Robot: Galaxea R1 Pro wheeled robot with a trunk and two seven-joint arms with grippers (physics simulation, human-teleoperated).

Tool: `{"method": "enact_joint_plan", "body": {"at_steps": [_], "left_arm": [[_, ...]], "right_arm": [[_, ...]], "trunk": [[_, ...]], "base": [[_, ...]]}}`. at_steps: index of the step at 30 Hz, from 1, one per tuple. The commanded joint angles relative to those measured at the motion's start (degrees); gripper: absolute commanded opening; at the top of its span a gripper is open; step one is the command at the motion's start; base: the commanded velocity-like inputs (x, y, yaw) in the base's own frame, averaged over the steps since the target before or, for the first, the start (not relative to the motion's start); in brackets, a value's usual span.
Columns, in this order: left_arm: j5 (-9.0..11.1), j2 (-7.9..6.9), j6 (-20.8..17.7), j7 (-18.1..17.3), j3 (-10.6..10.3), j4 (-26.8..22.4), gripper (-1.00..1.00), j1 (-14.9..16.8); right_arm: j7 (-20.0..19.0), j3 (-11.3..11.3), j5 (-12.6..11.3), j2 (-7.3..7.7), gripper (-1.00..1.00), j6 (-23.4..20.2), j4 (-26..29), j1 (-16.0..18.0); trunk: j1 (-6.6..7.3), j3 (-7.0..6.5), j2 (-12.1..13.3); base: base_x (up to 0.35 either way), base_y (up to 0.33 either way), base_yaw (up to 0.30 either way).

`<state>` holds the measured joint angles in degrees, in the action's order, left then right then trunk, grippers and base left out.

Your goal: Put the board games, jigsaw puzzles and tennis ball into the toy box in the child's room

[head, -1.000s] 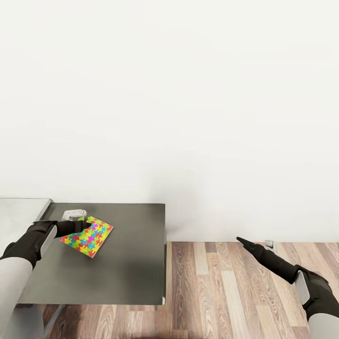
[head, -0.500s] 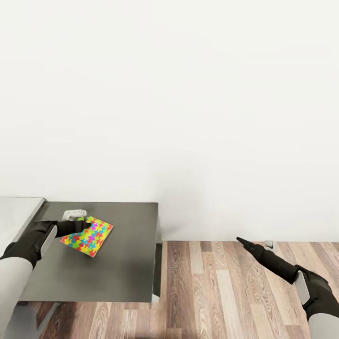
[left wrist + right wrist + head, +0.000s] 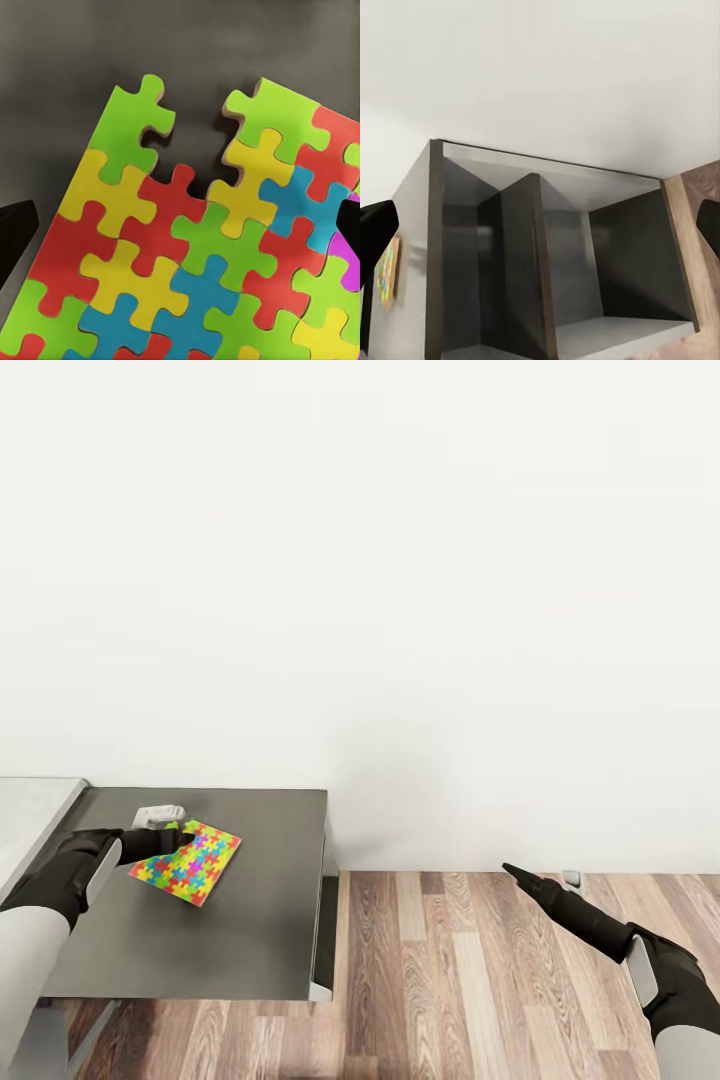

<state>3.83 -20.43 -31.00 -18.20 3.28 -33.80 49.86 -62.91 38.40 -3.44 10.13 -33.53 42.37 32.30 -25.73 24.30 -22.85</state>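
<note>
A jigsaw puzzle (image 3: 190, 863) of yellow, green, red and blue pieces hangs tilted just above the dark grey section of the table (image 3: 260, 930). My left gripper (image 3: 178, 840) holds it at its far left part, fingers wide apart. In the left wrist view the puzzle (image 3: 195, 240) spans the space between the two dark fingertips. My right gripper (image 3: 512, 873) reaches out over the wood floor right of the table, open and holding nothing. The right wrist view looks at the table's dark end, with the puzzle (image 3: 388, 271) seen edge-on beside it.
The table's pale grey top (image 3: 30, 810) joins the dark section at the far left. The dark section's end has open compartments (image 3: 562, 255). A white wall stands behind. Brown plank floor (image 3: 480, 980) stretches to the right.
The table has slid left in the picture while both arms and the puzzle keep their places in it, so the camera has moved right. The puzzle stays in my left gripper.
</note>
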Motion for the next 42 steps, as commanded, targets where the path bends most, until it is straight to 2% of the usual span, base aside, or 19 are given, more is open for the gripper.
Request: {"method": "enact_joint_plan", "body": {"at_steps": [1,18,30,36,42], "left_arm": [[0.21,0.04,-0.46,-0.17,0.14,2.69,1.00,-0.02],[0.21,0.04,-0.44,-0.17,0.06,2.69,1.00,-0.02],[0.53,0.04,-0.68,-1.41,0.31,2.69,1.00,-0.02],[0.43,0.04,-0.74,-5.55,0.29,2.69,1.00,-0.02],[0.47,0.04,-0.75,-6.36,0.32,2.69,1.00,-0.02]], "right_arm": [[-0.11,0.09,-0.21,0.02,1.00,-0.48,-0.01,0.04],[-0.11,0.09,-0.20,0.07,1.00,-0.48,-0.01,0.04],[-0.11,0.09,-0.17,0.07,1.00,-0.48,-0.01,0.04],[-0.11,0.10,-0.17,0.07,1.00,-0.48,-0.01,0.04],[-0.11,0.10,-0.17,0.07,1.00,-0.53,-0.01,0.04]], "trunk": [[-0.05,0.10,-0.07],[-0.05,0.10,-0.07],[-0.05,0.10,-0.07],[-0.05,0.10,-0.07],[-0.05,0.10,-0.07]], "base": [[0.000,-0.013,0.000],[-0.014,-0.161,0.000],[0.000,-0.021,0.000],[0.000,0.000,0.000],[0.000,0.000,0.000]]}}
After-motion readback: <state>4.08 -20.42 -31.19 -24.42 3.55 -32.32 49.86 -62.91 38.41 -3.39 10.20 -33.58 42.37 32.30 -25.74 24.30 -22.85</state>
